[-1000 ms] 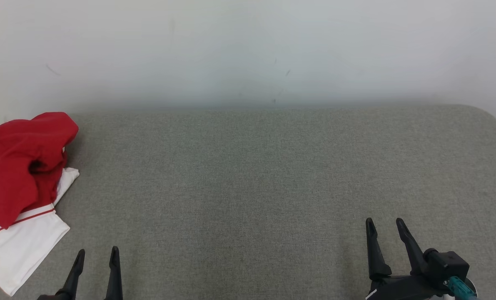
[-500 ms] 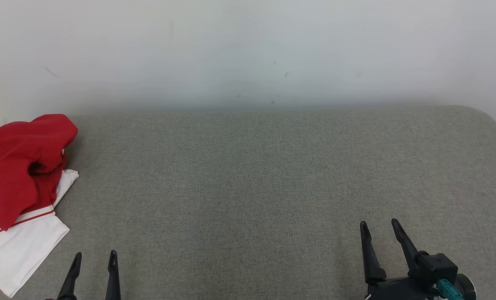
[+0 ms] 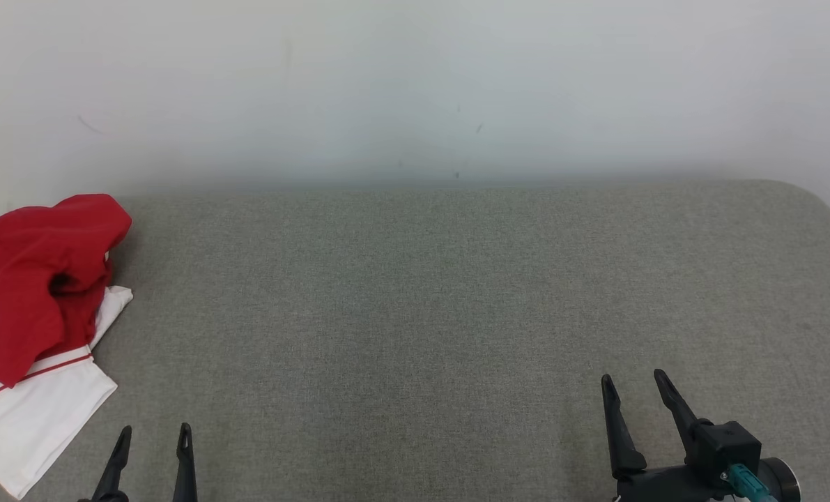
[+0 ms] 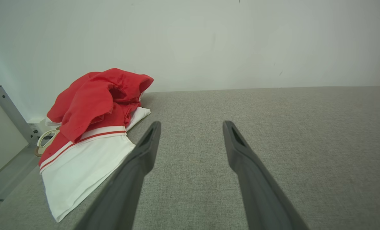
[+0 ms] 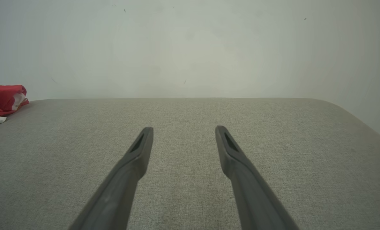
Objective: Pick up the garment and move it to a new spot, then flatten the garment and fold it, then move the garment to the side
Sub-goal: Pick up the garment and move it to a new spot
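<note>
Crumpled red-and-white garment (image 3: 35,328) lies heaped at cushion's left edge.

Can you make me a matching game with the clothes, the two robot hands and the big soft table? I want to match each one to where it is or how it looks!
Things:
1. garment
2. left gripper
3. right gripper
4. padded surface

Descriptions:
A. grey, lying under everything
B. open, at the head view's lower right
C. red and white, crumpled at the left edge
D. open, at the lower left, near the garment

Pairs: 1-C, 2-D, 3-B, 4-A
</note>
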{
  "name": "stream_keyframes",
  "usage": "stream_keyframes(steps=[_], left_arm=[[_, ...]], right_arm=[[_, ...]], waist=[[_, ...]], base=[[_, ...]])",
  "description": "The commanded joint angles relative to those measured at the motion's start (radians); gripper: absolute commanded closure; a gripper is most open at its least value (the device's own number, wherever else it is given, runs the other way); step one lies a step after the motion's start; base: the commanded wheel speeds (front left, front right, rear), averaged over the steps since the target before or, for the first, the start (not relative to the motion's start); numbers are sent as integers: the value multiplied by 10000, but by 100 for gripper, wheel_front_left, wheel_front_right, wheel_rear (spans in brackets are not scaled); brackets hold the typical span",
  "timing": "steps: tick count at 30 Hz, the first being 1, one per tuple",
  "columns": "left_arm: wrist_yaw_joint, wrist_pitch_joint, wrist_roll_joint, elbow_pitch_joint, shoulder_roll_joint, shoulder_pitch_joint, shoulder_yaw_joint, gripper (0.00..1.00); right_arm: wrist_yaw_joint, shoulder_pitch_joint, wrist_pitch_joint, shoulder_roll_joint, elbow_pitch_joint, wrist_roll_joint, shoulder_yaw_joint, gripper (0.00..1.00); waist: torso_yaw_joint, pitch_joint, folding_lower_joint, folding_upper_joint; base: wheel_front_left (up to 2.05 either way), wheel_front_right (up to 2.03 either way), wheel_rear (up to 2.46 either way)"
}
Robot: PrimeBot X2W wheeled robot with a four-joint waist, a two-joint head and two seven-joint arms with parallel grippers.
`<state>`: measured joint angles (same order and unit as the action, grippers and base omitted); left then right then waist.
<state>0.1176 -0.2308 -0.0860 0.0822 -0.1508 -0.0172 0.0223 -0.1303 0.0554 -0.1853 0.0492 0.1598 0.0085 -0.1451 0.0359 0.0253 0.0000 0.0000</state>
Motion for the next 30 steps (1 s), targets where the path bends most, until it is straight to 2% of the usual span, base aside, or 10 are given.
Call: stream_keyframes(steps=[1, 21, 30], left_arm=[[56, 6, -61, -70, -61, 192, -11, 0], [209, 169, -270, -239, -134, 261, 61, 0], [235, 218, -306, -236, -225, 265, 51, 0]], right_arm=[[-7, -65, 44, 20, -44, 57, 17, 0], [-7, -191, 249, 19, -183, 93, 130, 0], [-7, -247, 222, 17, -107, 260, 126, 0]], waist=[[3, 6, 0, 0], [-82, -4, 0, 0], [-687, 14, 0, 0]], base=[[0, 0, 0], [0, 0, 0], [0, 0, 0]])
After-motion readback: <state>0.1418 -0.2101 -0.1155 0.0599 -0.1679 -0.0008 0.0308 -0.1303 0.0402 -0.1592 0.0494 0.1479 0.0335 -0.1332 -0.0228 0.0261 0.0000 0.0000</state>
